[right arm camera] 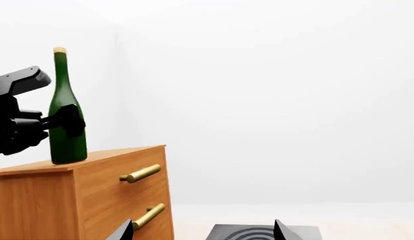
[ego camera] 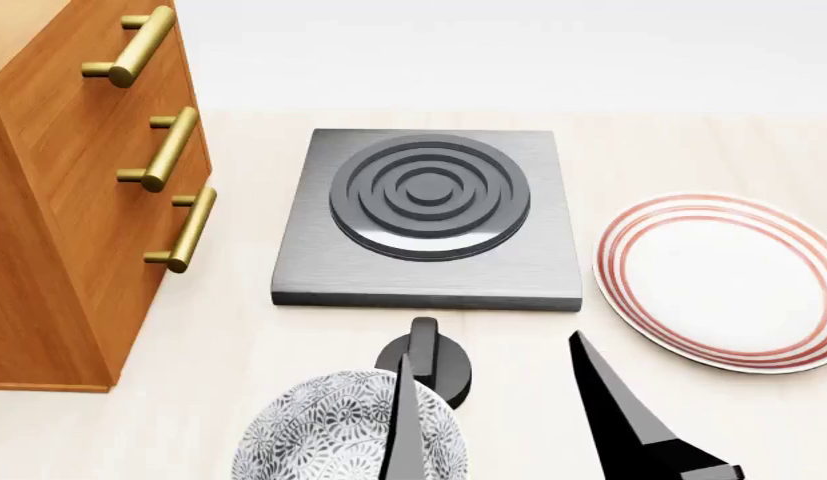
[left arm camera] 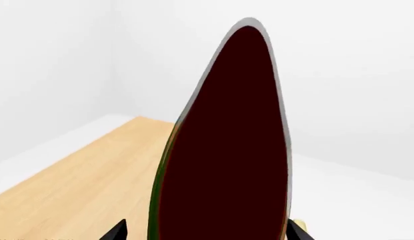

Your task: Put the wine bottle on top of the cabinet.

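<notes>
White walls behind, the wine bottle already stood upright on the cabinet; left gripper clamped it, only release left. Right gripper gaped empty.

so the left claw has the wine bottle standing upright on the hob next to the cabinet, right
Not quite. The left claw does hold the wine bottle upright, but it stands on top of the cabinet, not on the hob. The right wrist view shows its base on the cabinet's top; in the head view the hob is bare.

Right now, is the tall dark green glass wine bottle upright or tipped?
Upright: the wine bottle stands on the orange-brown wooden cabinet top, left gripper around its body.
</notes>
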